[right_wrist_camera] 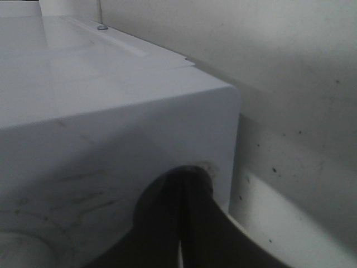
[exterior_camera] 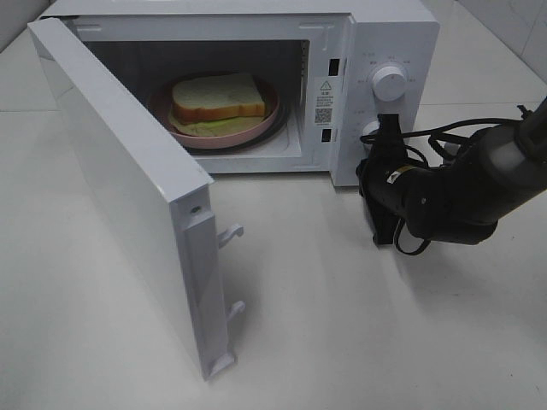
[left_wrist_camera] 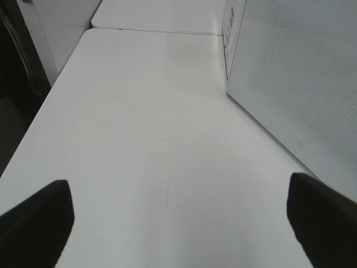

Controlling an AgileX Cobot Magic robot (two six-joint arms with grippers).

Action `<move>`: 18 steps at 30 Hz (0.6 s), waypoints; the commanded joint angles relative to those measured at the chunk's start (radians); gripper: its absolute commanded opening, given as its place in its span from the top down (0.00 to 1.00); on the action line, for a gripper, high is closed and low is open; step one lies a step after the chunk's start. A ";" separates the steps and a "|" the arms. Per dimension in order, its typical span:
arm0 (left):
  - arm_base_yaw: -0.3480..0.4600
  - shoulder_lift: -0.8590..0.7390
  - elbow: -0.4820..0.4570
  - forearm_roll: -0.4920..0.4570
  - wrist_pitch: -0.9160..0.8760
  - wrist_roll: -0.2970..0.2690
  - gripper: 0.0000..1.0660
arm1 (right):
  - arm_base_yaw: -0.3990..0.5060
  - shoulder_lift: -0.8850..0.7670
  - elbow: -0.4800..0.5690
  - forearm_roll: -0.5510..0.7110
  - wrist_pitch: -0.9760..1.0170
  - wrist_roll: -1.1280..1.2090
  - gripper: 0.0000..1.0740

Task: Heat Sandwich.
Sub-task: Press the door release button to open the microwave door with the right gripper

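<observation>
The sandwich [exterior_camera: 218, 98], white bread with a tan crust over pale green lettuce, lies on a round pink plate [exterior_camera: 256, 132] inside the open white microwave [exterior_camera: 393, 34]. Its door [exterior_camera: 111, 188] swings out wide to the front left. My right gripper [exterior_camera: 386, 124] is shut with nothing in it, its tips against the control panel by the lower knob [exterior_camera: 370, 130], below the upper knob [exterior_camera: 390, 83]. In the right wrist view the shut right gripper [right_wrist_camera: 181, 178] meets the white panel. My left gripper [left_wrist_camera: 178, 212] is open and empty over the table, outside the exterior high view.
The white table [exterior_camera: 342, 325] carries the microwave. The open door [left_wrist_camera: 301, 84] stands just beside the left gripper. Black cables [exterior_camera: 444, 141] trail by the right arm. The table's edge [left_wrist_camera: 33, 128] drops off on the far side of the left gripper from the door.
</observation>
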 commanded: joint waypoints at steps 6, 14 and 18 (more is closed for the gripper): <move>0.002 -0.026 0.003 0.000 -0.005 0.001 0.08 | -0.027 -0.053 -0.014 -0.087 -0.122 -0.012 0.99; 0.002 -0.026 0.003 0.000 -0.005 0.001 0.08 | -0.027 -0.102 0.076 -0.146 -0.050 0.003 0.99; 0.002 -0.026 0.003 0.000 -0.005 0.001 0.08 | -0.026 -0.115 0.109 -0.172 -0.013 0.018 0.99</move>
